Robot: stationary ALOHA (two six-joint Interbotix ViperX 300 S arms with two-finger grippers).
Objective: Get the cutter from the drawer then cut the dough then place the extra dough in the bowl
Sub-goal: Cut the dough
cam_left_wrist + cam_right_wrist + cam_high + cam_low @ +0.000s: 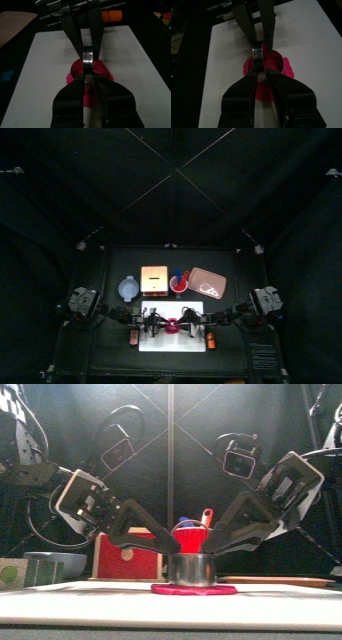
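On the white board (174,344), left tool (87,75) and right tool (260,70) each clamp the metal cutter (191,569) – it stands on pink dough (194,590); behind, a red cup (191,540) holds toy knives (207,516).

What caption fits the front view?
Left tool and right tool grip the metal cutter standing on pink dough on the white board.

the dough (194,590) at the lower centre of the front view is a bright pinkish red, against the plain white cutting board (154,343). the cutter (191,569) is bare silver-grey metal. just above it the cup (191,540) is red, with a blue knife (185,523) and a red knife (207,516). left of centre the drawer front (130,556) is red, on the pale wooden box (151,278). in the top view the bowl (128,288) is blue-grey and the tray (207,281) is pink.
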